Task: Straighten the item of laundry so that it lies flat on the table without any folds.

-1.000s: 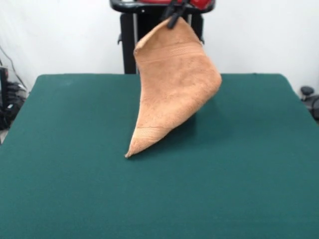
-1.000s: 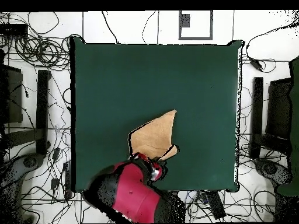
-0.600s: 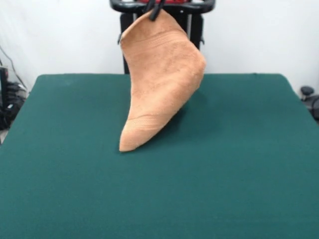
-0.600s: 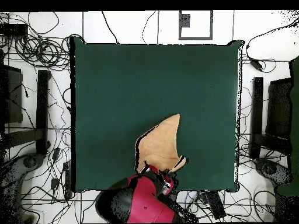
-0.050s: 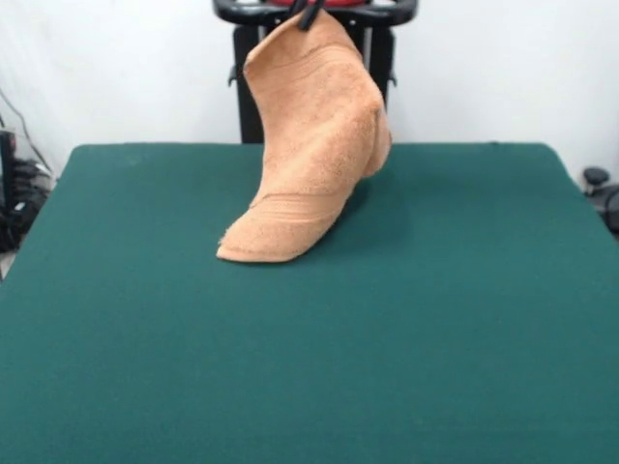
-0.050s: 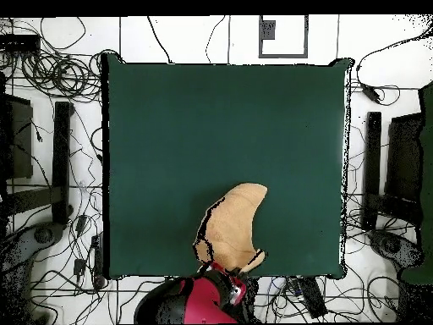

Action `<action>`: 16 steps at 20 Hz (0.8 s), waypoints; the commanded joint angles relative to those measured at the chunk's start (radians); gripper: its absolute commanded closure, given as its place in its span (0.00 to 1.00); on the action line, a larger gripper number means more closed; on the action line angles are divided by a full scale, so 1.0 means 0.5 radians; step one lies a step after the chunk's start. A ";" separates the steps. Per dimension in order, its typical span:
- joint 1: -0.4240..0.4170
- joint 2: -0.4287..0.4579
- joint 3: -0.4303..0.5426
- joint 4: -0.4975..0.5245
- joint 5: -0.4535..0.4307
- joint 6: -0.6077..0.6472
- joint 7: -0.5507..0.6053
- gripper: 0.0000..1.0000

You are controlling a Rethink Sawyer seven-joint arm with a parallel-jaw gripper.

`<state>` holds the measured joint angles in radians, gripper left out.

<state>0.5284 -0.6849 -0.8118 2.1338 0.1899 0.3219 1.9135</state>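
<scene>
— What has been changed since a second ago?
— More of the towel [image 5: 314, 145] has been laid down: its lower end, only a tip touching before, is now spread on the worktop [image 5: 464, 319].
— How is the tool [image 5: 310, 14] seen?
— It is clamped on the towel's top corner, with the cloth hung below it and the bottom band folded flat, well below and slightly aside of the tool.

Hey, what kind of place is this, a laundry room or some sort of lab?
Most likely a robotics lab. A red robot arm holds a towel over a table covered in green cloth, and loose cables sprawl across the floor all round it.
</scene>
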 commanded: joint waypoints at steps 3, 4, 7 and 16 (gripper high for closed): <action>0.065 -0.017 0.053 0.245 -0.072 0.083 0.386 1.00; 0.065 -0.021 0.051 0.240 -0.075 0.108 0.380 1.00; 0.075 -0.039 0.023 0.217 -0.094 0.198 0.349 1.00; 0.107 -0.069 -0.004 0.047 -0.124 0.568 0.305 1.00</action>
<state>0.5564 -0.7355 -0.8647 2.1794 0.1551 0.4209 1.9135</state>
